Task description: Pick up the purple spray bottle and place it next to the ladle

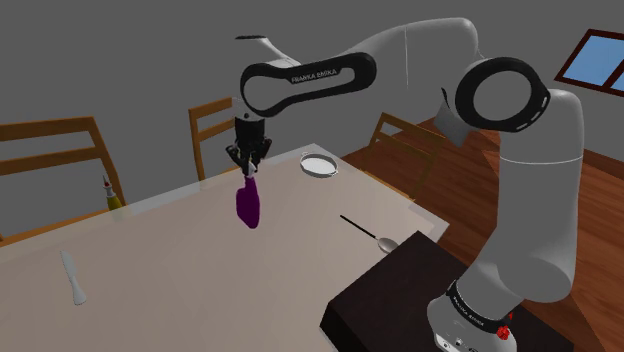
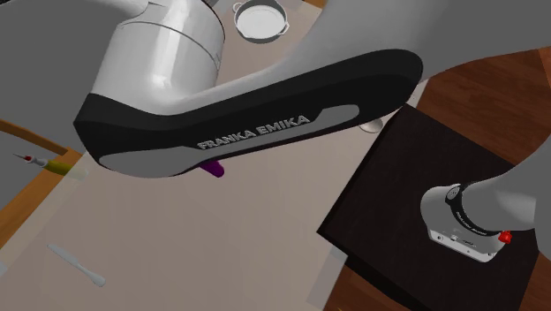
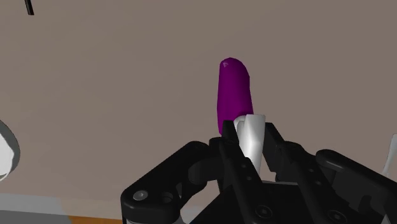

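In the shoulder view, a white utensil (image 1: 73, 277) lay near the table's (image 1: 180, 270) left corner, with a yellow bottle (image 1: 112, 195) at its far edge. Over the table's middle hung the gripper (image 1: 248, 168), clamped on the purple spray bottle (image 1: 249, 207). The wrist view showed its fingers (image 3: 226, 151) pinching the bottle's white neck. In the second exterior view the arm link (image 2: 256, 124) hid all but a purple sliver. Rightward sat a white pot (image 1: 320, 166) and, at the right edge, the ladle (image 1: 366, 233).
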You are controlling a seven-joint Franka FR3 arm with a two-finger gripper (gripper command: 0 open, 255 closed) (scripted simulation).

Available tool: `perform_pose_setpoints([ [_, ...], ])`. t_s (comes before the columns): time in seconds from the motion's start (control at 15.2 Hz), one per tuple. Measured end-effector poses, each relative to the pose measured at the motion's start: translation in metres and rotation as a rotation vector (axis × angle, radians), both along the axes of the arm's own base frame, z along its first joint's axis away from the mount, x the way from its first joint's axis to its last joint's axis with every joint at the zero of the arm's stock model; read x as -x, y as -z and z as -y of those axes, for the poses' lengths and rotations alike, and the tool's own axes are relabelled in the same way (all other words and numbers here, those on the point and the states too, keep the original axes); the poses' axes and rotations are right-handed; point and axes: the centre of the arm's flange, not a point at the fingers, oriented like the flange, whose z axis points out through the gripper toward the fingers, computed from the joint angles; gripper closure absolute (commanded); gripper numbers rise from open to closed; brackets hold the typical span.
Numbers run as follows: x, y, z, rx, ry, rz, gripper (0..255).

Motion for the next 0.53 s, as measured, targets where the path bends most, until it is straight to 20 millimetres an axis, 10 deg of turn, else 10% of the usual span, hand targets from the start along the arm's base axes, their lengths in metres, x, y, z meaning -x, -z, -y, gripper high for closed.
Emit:
perform_pose_setpoints([
  [0.53, -0.001, -0.041, 0.0, 0.0, 0.0, 0.0, 255],
])
